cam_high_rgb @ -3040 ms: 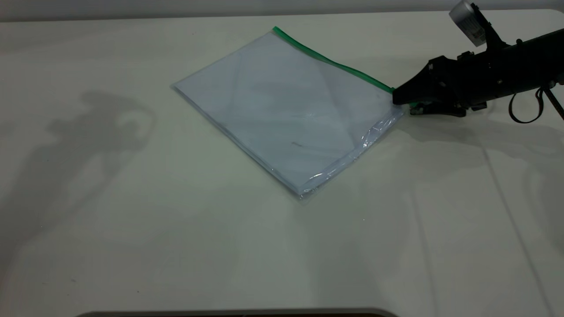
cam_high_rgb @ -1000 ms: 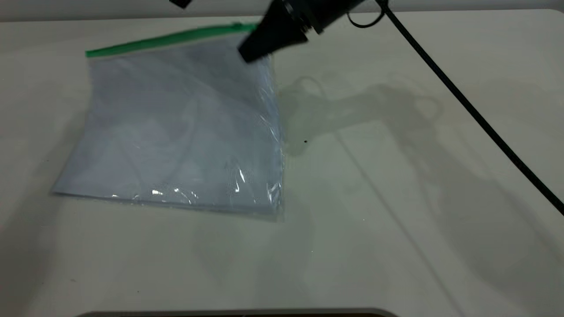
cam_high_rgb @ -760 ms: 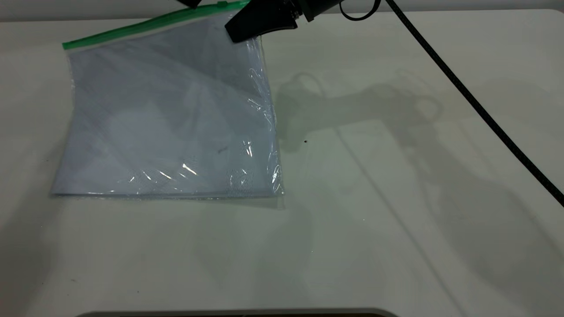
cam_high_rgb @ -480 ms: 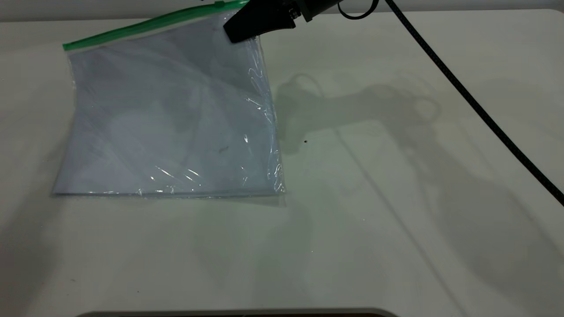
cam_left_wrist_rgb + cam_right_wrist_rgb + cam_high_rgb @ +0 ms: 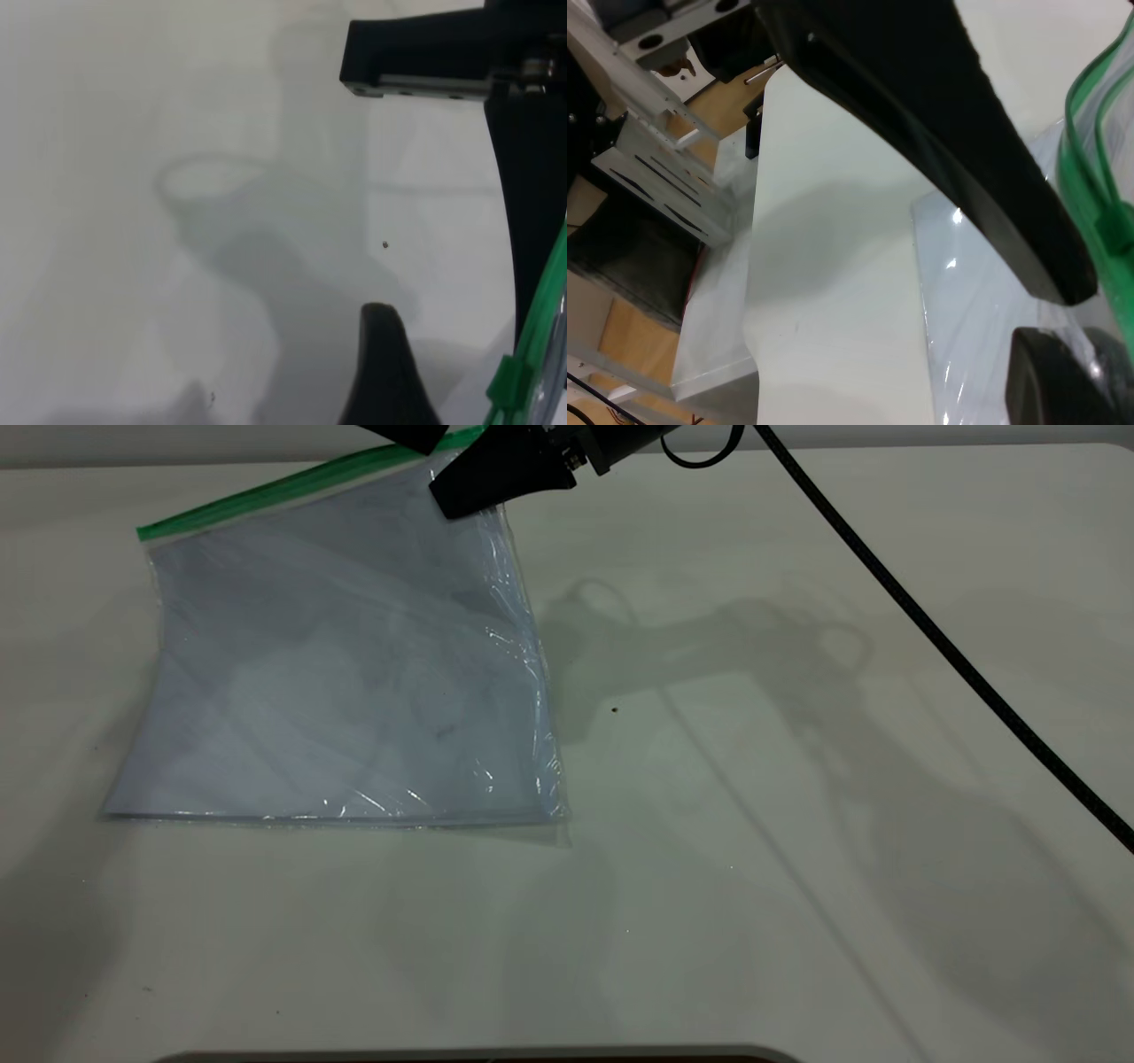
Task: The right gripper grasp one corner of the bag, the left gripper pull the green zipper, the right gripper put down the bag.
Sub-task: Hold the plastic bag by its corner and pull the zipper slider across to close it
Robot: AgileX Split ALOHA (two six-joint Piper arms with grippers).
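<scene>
Right gripper point(image 5: 447, 503) holds the bag point(image 5: 345, 673) up by one corner, left gripper point(image 5: 416, 434) at the green zipper point(image 5: 292, 485).

The right gripper is clamped on the corner of the bag point(image 5: 483, 509) at the far end of the green zipper, near the far edge of the worktop point(image 5: 797, 824); the bag hangs tilted from that corner, its lower edge resting on the worktop, white sheets showing through the clear plastic; the green zipper runs along the raised top edge, sloping down towards the left; the left gripper's black tip sits just beside the zipper close to the held corner, and its fingers are parted; a black cable point(image 5: 939, 646) trails from the right arm across the worktop.
</scene>
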